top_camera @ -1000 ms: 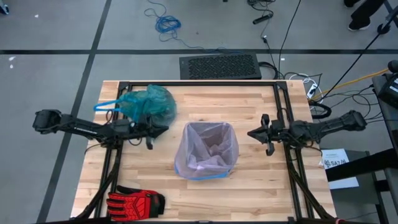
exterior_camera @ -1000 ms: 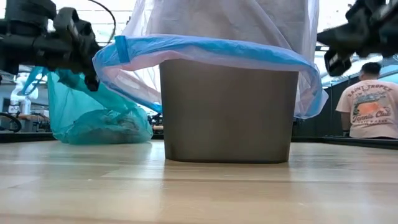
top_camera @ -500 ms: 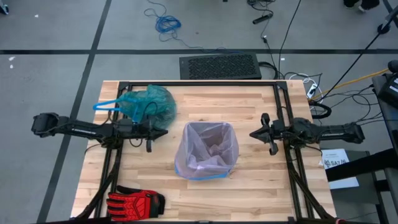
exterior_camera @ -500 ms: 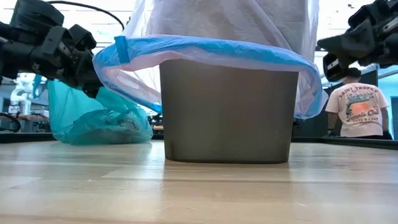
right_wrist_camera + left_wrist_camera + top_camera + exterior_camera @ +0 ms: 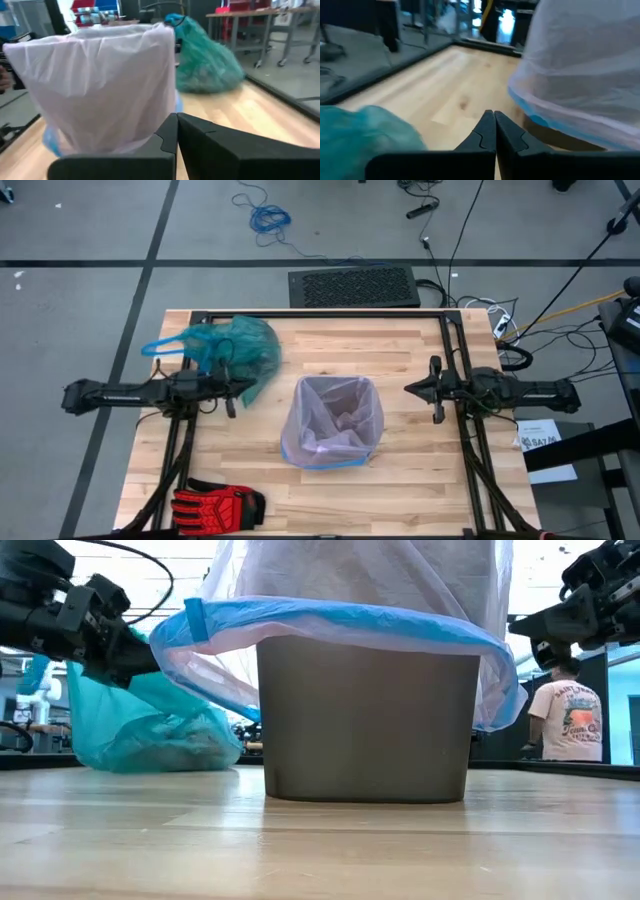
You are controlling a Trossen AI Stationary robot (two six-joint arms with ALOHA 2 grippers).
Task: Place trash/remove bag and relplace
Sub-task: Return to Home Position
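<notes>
**Changes over the last second**
- Left gripper (image 5: 243,388): we log it drawn back toward the table's left edge and now farther from the bin (image 5: 365,720). Its fingers (image 5: 486,132) are pressed together on nothing.
- Right gripper (image 5: 412,389): it has drawn back a little toward the right edge. Its fingers (image 5: 170,131) also meet, with nothing between them.
- Teal bag (image 5: 240,345): it sits as before on the far left part of the table (image 5: 400,480), bunched and knotted. Its blue drawstring loop (image 5: 160,346) has swung further out past the left edge.
- Person (image 5: 565,720): in the low view we find them smaller and further to the left in the room than before.

**Surroundings**
- The bin stands mid-table between the two grippers, clear of both.
- The lilac liner (image 5: 332,418) is inside the bin. Its blue rim (image 5: 340,615) is folded down over the outside and its mouth is open upward.
- The teal bag lies just behind the left gripper. From above its lower edge meets the fingertips, and we cannot tell whether they touch.
- A red-and-black glove (image 5: 215,502) lies at the near left corner, well apart from the bin.
- On the floor beyond the table are a black mat (image 5: 355,285) and a coil of blue cable (image 5: 268,220).
</notes>
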